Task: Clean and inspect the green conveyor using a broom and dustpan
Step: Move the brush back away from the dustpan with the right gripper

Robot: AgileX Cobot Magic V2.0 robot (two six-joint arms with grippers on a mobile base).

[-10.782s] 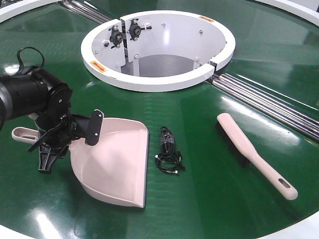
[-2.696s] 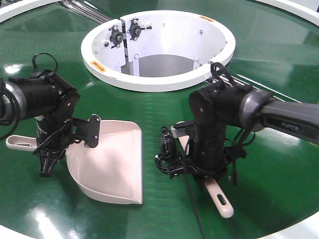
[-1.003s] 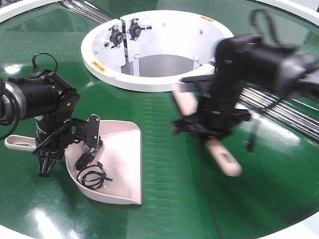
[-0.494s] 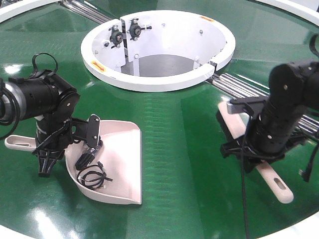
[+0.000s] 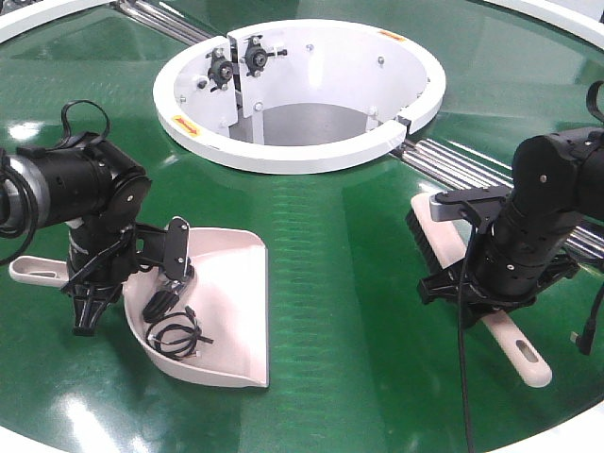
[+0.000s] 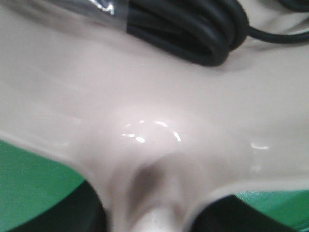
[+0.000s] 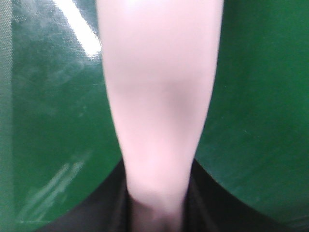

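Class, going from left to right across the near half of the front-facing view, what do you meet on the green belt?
left arm's black claw → broad pale pink plastic dustpan → slim pale pink plastic broom with dark bristles

The exterior front camera is looking down at an angle over the green conveyor [image 5: 321, 283], taking in both arms. The left wrist camera is sitting tight against the dustpan [image 6: 145, 121], the right wrist camera tight along the broom [image 7: 159, 96]; the exterior view is sharing both.
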